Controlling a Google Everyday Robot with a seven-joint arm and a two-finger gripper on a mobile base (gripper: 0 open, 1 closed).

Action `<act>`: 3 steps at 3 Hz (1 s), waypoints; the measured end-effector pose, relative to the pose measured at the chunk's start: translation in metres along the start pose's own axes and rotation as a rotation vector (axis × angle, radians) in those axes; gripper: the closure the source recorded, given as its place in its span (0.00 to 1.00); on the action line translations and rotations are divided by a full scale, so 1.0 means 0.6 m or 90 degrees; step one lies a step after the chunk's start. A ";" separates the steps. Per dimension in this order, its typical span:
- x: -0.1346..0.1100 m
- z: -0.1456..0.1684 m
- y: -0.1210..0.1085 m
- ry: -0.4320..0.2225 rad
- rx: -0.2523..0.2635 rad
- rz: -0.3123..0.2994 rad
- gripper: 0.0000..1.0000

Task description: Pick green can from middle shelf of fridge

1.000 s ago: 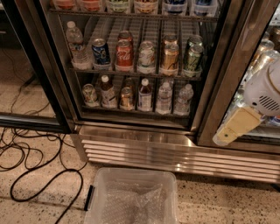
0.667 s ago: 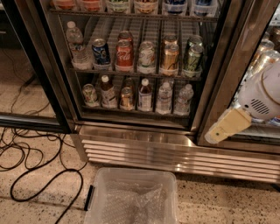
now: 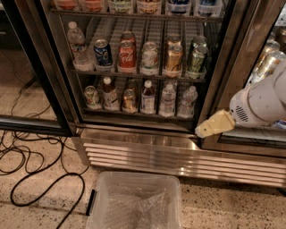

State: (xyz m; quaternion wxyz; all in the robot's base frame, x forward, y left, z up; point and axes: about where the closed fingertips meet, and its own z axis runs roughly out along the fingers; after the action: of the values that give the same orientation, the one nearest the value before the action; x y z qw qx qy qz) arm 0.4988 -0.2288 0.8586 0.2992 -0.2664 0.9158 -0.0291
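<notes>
Gripper: low right, in front of the bottom corner of the fridge opening, below the level of the lower shelf.
Gripper state: could not tell how far open; nothing seen in its hold.
Contact: overlapped the frame post at its foot; could not tell whether it touched.
Arm: white, came in from the right edge, across the right glass door.
Green can: upright, right end of the front row on the middle shelf, near the post, another can behind it.
Neighbours: gold can just beside it on the left, then white-and-green can, red can, blue can, water bottle at the far left.
Gripper vs can: well apart; gripper lower and further right.
Edges: thin front rail under the cans; post close on the can's right; top shelf above the can tops.
Floor: clear plastic bin in front of the grille; black cables to the left.
</notes>
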 end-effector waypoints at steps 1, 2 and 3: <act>-0.003 -0.003 -0.001 -0.004 0.003 0.051 0.00; -0.003 -0.003 -0.001 -0.004 0.003 0.051 0.00; -0.011 0.033 0.014 -0.026 0.001 0.091 0.00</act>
State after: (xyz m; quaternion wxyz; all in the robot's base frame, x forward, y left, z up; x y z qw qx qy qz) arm 0.5107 -0.2160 0.8440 0.3195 -0.2008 0.9261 -0.0026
